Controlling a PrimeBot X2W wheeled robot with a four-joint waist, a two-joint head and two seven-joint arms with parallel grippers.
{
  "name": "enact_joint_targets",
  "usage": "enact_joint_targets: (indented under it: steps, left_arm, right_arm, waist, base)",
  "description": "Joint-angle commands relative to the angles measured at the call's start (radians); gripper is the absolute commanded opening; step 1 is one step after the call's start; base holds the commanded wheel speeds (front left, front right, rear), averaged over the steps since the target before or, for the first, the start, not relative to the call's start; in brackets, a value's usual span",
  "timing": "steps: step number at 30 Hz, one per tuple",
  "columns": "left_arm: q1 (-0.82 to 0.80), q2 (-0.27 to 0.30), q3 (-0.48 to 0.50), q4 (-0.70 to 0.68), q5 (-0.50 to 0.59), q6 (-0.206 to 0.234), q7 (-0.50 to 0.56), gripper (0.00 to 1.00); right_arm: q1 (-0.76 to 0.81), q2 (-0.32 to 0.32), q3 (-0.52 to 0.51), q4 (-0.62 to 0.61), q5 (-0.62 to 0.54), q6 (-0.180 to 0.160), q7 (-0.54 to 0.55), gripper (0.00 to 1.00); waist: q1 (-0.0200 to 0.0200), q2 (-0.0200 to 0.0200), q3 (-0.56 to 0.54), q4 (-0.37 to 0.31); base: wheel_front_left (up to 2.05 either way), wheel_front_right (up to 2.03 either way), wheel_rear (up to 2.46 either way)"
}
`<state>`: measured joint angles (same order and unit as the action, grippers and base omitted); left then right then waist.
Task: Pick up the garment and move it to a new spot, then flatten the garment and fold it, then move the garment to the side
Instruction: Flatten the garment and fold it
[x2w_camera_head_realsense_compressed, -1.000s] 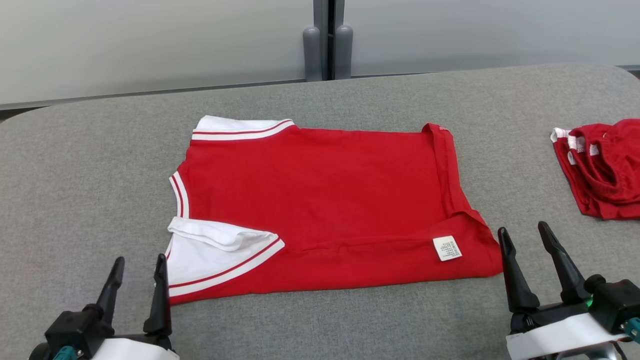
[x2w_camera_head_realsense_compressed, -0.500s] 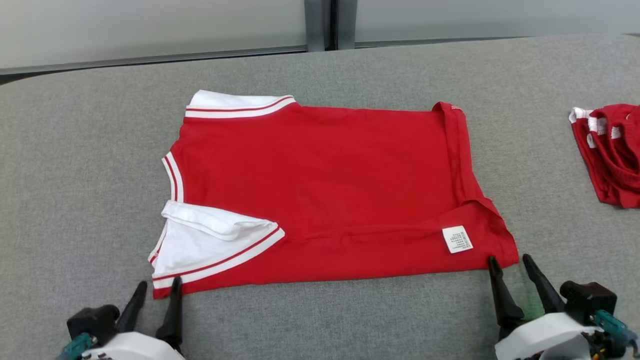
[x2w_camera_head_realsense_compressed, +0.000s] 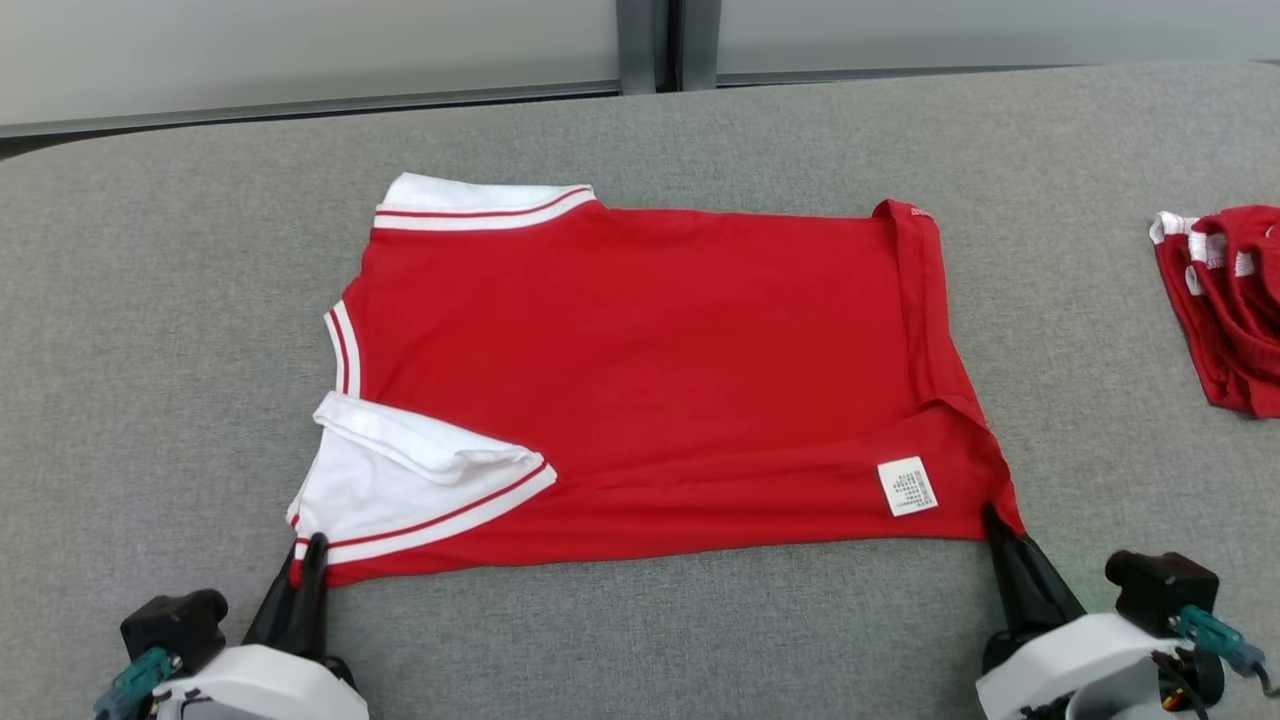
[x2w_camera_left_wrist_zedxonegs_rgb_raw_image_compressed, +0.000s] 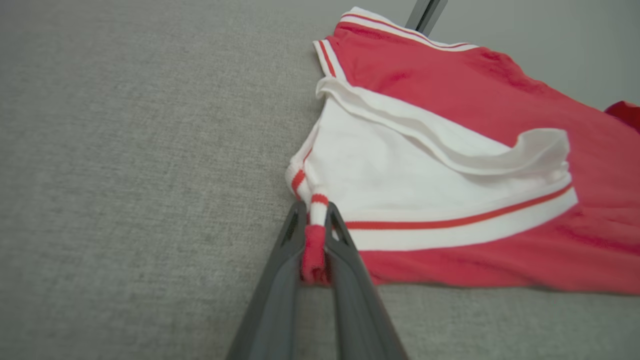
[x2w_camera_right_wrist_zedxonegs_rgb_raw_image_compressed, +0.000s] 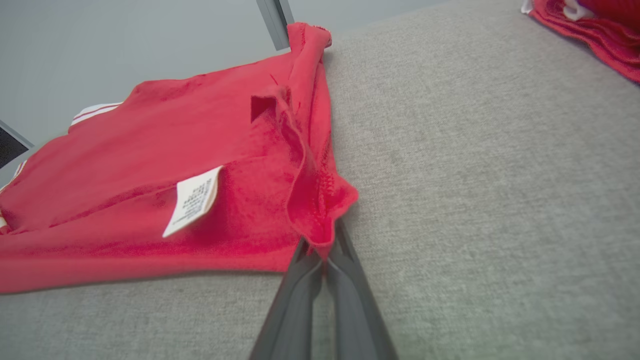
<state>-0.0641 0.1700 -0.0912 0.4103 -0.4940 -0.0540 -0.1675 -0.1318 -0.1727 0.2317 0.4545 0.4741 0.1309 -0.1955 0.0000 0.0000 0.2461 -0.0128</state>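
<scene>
Already flat, the shirt (x2w_camera_head_realsense_compressed: 650, 370) is pinched at its near corners by the left gripper (x2w_camera_head_realsense_compressed: 305, 568) and right gripper (x2w_camera_head_realsense_compressed: 1003, 540); folding and setting aside seemingly remain.

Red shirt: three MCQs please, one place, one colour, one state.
1. Where on the red shirt is the care label?
A. Far left corner
B. Near corner by the right tool
C. On the collar
2. Colour of the sleeve by the left tool?
A. Blue
B. All red
C. White with a red stripe
3. State of the left tool?
A. Shut on the shirt's corner
B. Open above the shirt
C. Shut on nothing
Key: B, label sits beside the right tool's pinch; C, white cloth, one red stripe; A, red hem pinched in it.
</scene>
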Motion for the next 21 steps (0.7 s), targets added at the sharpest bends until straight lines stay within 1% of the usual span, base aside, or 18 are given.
enact_joint_targets:
  steps: [1,6,13,17,20,21]
  left_arm:
    - [0.021,0.011,0.008,-0.006,0.002,0.012,0.003,0.0]
    - [0.098,0.019,0.012,-0.138,-0.006,0.051,0.052,0.0]
    - [0.269,0.025,0.018,-0.346,-0.035,0.123,0.188,0.0]
    - [0.349,0.017,0.012,-0.407,-0.053,0.154,0.258,0.0]
    - [0.372,0.015,0.008,-0.411,-0.067,0.16,0.284,0.0]
    - [0.372,0.018,0.01,-0.402,-0.064,0.164,0.284,0.78]
  right_arm:
    - [0.015,-0.008,-0.005,-0.009,0.005,0.0,-0.008,0.0]
    - [0.098,-0.033,-0.026,-0.079,0.012,-0.001,0.036,0.0]
    - [0.252,-0.033,-0.09,-0.178,0.02,-0.001,0.152,0.0]
    - [0.317,-0.018,-0.115,-0.207,0.023,-0.001,0.206,0.0]
    - [0.338,-0.005,-0.122,-0.219,0.032,-0.001,0.231,0.0]
    - [0.338,0.0,-0.123,-0.223,0.034,-0.001,0.235,0.21]
  waist:
    - [0.0,0.0,-0.007,0.004]
    - [0.0,0.0,-0.042,0.016]
    - [0.0,0.0,-0.099,0.026]
    - [0.0,0.0,-0.127,0.026]
    - [0.0,0.0,-0.137,0.026]
    - [0.0,0.0,-0.14,0.024]
  base:
    - [0.0,0.0,0.0]
    - [0.0,0.0,0.0]
    - [0.0,0.0,0.0]
    - [0.0,0.0,0.0]
    - [0.0,0.0,0.0]
    - [0.0,0.0,0.0]
